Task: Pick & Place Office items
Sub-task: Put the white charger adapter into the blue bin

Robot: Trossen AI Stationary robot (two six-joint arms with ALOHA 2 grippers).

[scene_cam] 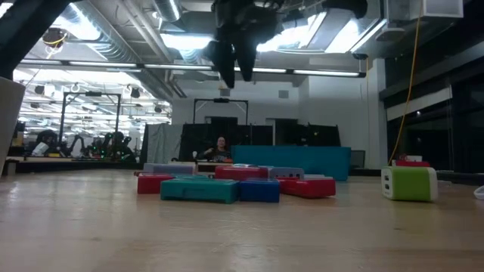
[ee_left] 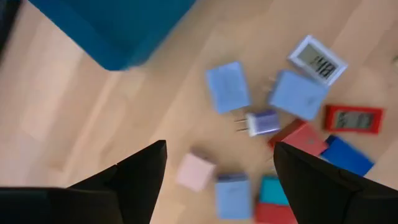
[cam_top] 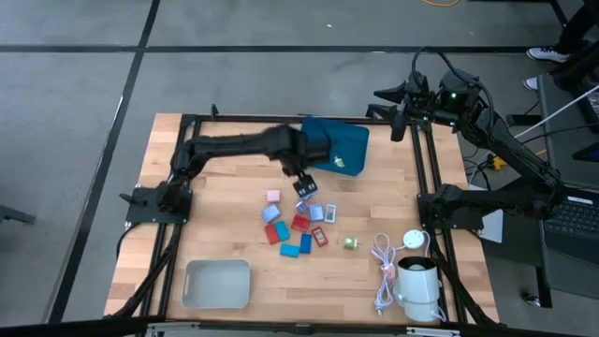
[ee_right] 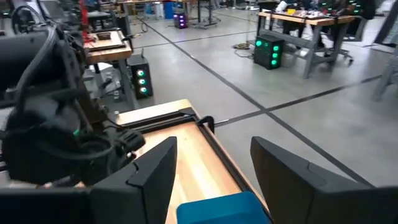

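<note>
Above the office items (cam_top: 298, 223), left end effector (cam_top: 305, 188) fingers apart, empty; display digits only wrist-visible.

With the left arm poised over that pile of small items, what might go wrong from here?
1. The office items lie packed together, some touching, so the open left gripper descending among them may pinch two at once or push neighbours aside.
2. The small plug adapter lies close beside a light blue piece; grabbing one may knock the other.
3. The grey tray sits well away from the pile, so a weak grip may drop an item in transit.
</note>
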